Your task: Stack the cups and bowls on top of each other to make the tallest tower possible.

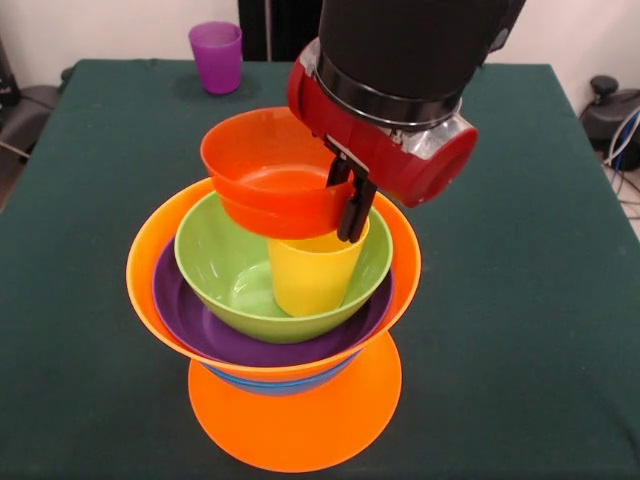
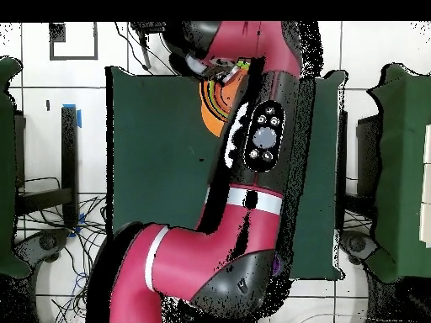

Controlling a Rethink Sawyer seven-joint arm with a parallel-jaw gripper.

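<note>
The tower stands near the table's front edge. An upturned large orange bowl (image 1: 300, 425) is its base. On it sit a blue bowl (image 1: 270, 385), an upright large orange bowl (image 1: 143, 285), a shallow purple bowl (image 1: 190, 318) and a green bowl (image 1: 222, 262). The yellow cup (image 1: 310, 278) stands upright in the green bowl. My gripper (image 1: 347, 208) is shut on the rim of a small orange-red bowl (image 1: 262, 168), which is tilted over the cup's mouth. The purple cup (image 1: 216, 55) stands alone at the far left. In the overhead view the arm hides most of the tower (image 2: 210, 118).
The table has a dark green cloth (image 1: 520, 260). Black equipment and cables (image 1: 612, 115) lie off the table's right edge. My arm's red wrist (image 1: 400, 130) hangs over the tower's far right side.
</note>
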